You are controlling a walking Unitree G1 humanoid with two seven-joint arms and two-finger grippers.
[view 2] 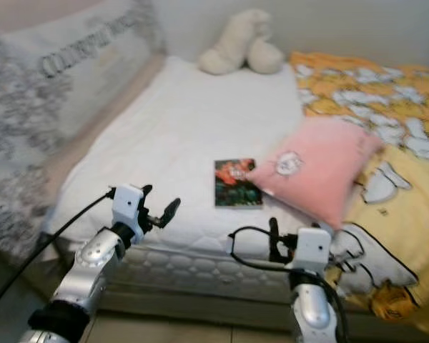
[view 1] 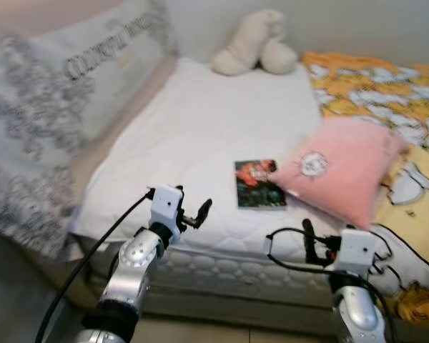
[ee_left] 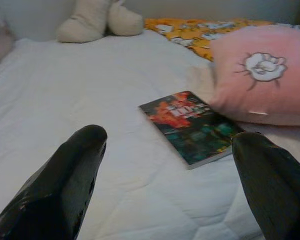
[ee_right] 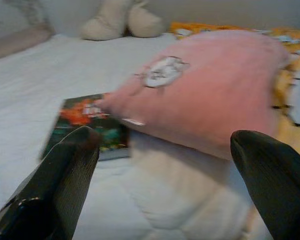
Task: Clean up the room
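A dark book [view 1: 258, 184] with a red and green cover lies flat on the white mattress [view 1: 200, 136], near its front edge. A pink cushion [view 1: 347, 171] with a white emblem rests against the book's right side, partly on the yellow blanket [view 1: 386, 93]. A cream plush toy [view 1: 252, 44] sits at the far end. My left gripper [view 1: 194, 214] is open above the front edge, left of the book [ee_left: 190, 125]. My right gripper [view 1: 309, 239] is open, low at the front edge, facing the cushion [ee_right: 210, 85].
A large grey patterned pillow [view 1: 50, 107] leans along the bed's left side. The yellow blanket hangs over the bed's front right corner. Bare floor [view 1: 14, 293] lies at lower left, below the bed's quilted side [view 1: 222, 275].
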